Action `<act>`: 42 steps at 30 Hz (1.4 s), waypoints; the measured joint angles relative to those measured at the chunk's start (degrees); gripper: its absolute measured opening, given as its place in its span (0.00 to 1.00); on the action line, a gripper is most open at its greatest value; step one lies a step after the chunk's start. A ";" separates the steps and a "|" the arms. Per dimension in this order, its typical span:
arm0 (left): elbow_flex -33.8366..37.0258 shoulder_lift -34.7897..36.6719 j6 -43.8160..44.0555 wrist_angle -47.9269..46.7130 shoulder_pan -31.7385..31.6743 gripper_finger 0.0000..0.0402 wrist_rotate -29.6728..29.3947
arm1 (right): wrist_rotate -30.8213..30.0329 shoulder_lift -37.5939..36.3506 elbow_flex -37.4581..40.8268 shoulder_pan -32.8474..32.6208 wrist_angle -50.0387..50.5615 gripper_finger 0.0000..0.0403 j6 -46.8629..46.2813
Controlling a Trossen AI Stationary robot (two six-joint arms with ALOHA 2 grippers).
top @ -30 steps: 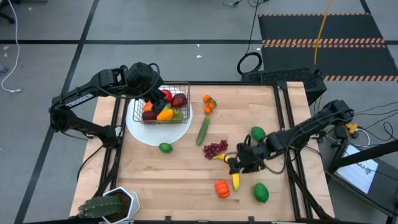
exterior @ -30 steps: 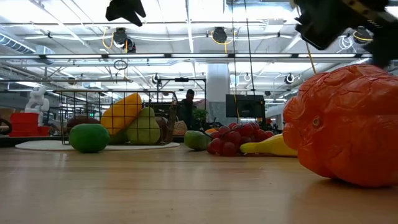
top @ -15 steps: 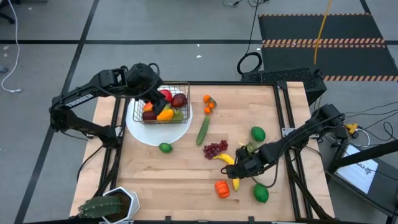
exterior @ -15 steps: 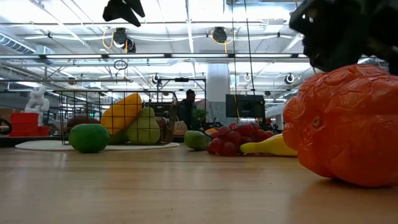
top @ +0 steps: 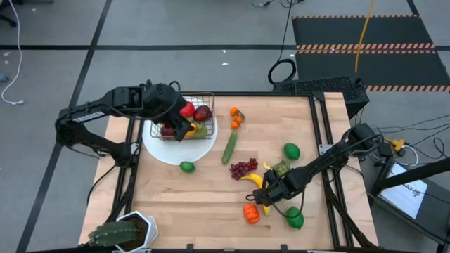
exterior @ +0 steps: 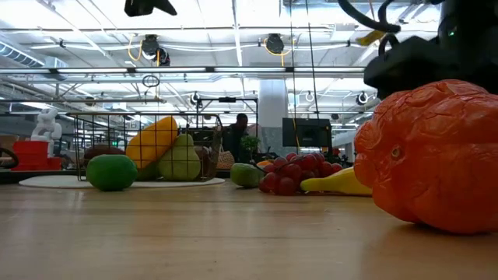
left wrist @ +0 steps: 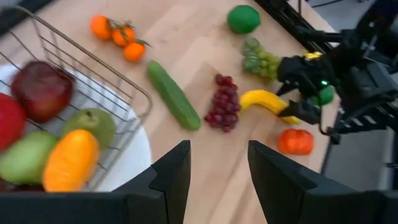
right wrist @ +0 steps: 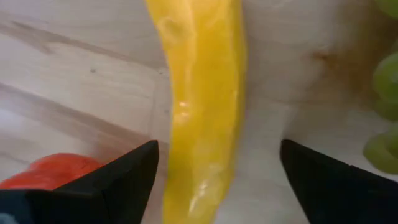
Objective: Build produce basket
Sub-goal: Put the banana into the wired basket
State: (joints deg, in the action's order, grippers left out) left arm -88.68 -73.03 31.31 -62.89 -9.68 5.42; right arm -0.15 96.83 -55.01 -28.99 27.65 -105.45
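Observation:
The wire basket (top: 187, 121) stands on a round white plate (top: 180, 150) at the far left and holds red apples, a pear and an orange fruit. My left gripper (left wrist: 217, 149) hovers open and empty above the basket's near right side (top: 180, 125). The yellow banana (right wrist: 199, 93) lies on the table at the near right (top: 259, 184). My right gripper (right wrist: 219, 146) is low over it, open, pointing steeply down, with one finger on each side of the banana; I see no touch.
Loose produce lies on the wood: an orange pepper (top: 251, 213), a lime (top: 294, 218), purple grapes (top: 242, 168), green grapes (top: 280, 168), a cucumber (top: 229, 146), tangerines (top: 235, 117), a green fruit (top: 291, 150) and a lime (top: 186, 166). A potted plant (top: 119, 232) stands at the near left corner.
My right gripper has come down steeply onto the banana, shifting a little toward the table's near edge, and now straddles it. My left gripper has swung slightly toward the near edge over the basket and rolled about its own line.

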 joint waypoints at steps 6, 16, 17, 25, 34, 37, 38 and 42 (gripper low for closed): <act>0.02 0.04 4.31 0.18 4.92 0.40 0.10 | -0.96 0.35 0.00 -0.07 1.26 0.60 0.38; 0.02 0.04 7.89 5.49 11.00 0.40 -0.95 | -2.47 -0.96 0.23 0.07 -0.25 0.35 1.84; 0.02 0.04 7.85 6.43 11.53 0.40 -0.95 | -2.59 -1.45 0.21 0.12 -0.23 0.35 1.86; 0.02 0.07 8.23 10.76 13.94 0.40 -2.94 | -3.50 -4.68 0.21 0.04 0.14 0.38 2.94; 0.02 0.04 8.00 10.73 15.13 0.40 -4.01 | -11.00 -11.58 0.18 0.04 -5.41 0.36 8.16; 0.02 0.04 7.88 10.71 15.13 0.40 -4.34 | -13.66 -13.82 0.14 0.02 -6.57 0.37 10.75; 0.02 0.04 7.70 10.71 15.13 0.40 -4.63 | -14.09 -14.59 0.14 0.11 -6.77 0.37 11.34; 0.02 0.04 6.23 10.70 15.13 0.40 -5.94 | -14.88 -17.81 0.14 0.51 -6.88 0.37 13.41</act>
State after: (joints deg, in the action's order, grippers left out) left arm -88.66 -72.99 37.54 -52.19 5.45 -0.52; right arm -15.02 79.02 -54.87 -28.48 20.76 -92.04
